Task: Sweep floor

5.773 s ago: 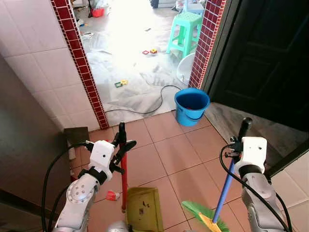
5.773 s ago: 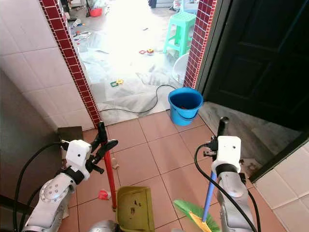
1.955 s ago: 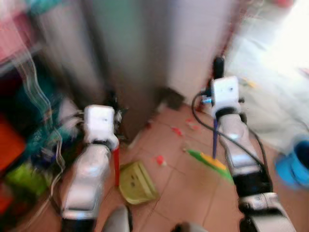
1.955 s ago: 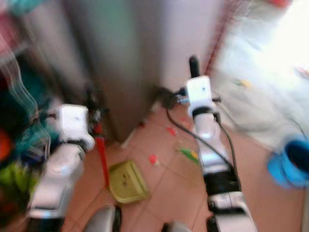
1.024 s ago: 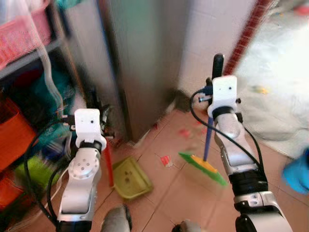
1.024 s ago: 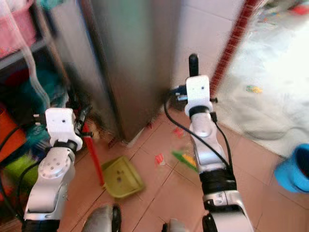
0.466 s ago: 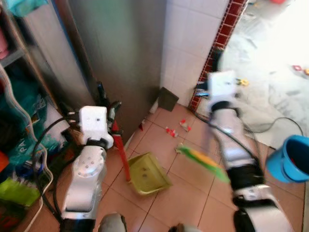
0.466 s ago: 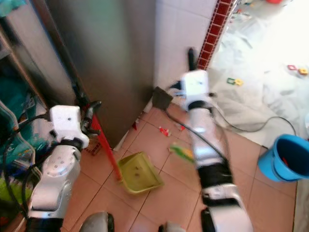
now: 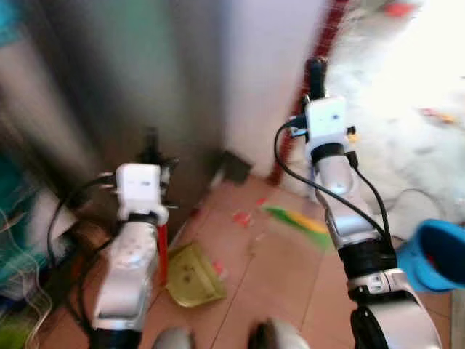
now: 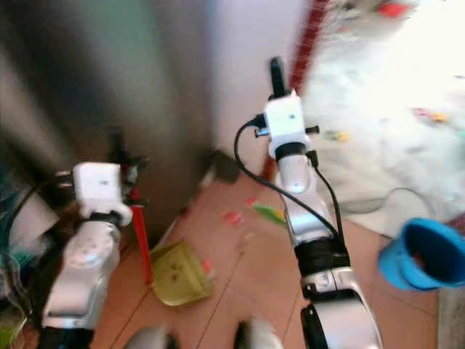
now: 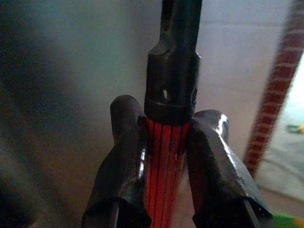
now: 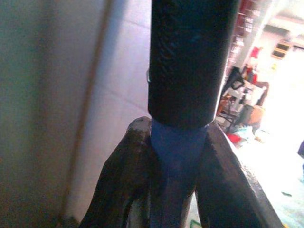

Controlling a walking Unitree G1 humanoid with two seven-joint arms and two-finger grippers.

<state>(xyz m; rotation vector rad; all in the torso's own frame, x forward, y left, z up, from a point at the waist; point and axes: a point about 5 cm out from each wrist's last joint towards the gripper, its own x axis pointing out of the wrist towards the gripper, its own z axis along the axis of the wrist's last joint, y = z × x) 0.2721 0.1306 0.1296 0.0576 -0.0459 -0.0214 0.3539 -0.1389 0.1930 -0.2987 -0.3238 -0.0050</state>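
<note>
Terracotta floor tiles (image 9: 283, 276) are spreading out below the robot, blurred, with a dark metal panel (image 9: 109, 65) and a white tiled wall (image 9: 269, 73) rising behind and a red brick-pattern strip (image 9: 327, 36) edging a bright doorway. Left hand (image 11: 166, 142) is clenching the red dustpan handle (image 11: 164, 166) just under its black grip, a finger pressing on each side; in the head views that handle is running down to the yellow-green dustpan (image 9: 190, 276), which is hanging just above the tiles in front of the left arm. Right hand (image 12: 178, 147) is grasping the blue broom handle (image 12: 175, 180) right below its black end cap (image 12: 190, 57), holding it raised in front of the wall. Green and yellow broom head (image 9: 294, 218) is hanging low over the tiles between the two arms. Small red scraps (image 9: 241, 217) are lying on the floor near the broom head. Blue bucket (image 9: 436, 254) is sitting on the tiles well off to the robot's right.
</note>
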